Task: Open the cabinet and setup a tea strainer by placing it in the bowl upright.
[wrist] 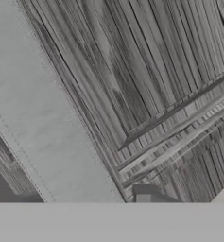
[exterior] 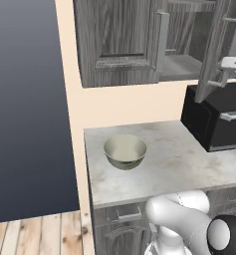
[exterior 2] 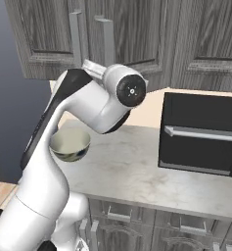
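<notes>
While the bowl (exterior: 125,151) sat empty on the pale counter (exterior: 174,169), left of a black oven (exterior: 216,119), the cabinet (exterior: 120,40) above had its right door swung open. The gripper (exterior: 234,67) reached there; its grip could not be told.

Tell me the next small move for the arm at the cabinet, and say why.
Probably keep swinging the right door wider. In the left base view it stands only partly open with the arm's end by it, and the wooden door panel fills the hand view up close, though a grip cannot be made out. The left door is still shut, and the bowl on the counter is empty.
</notes>
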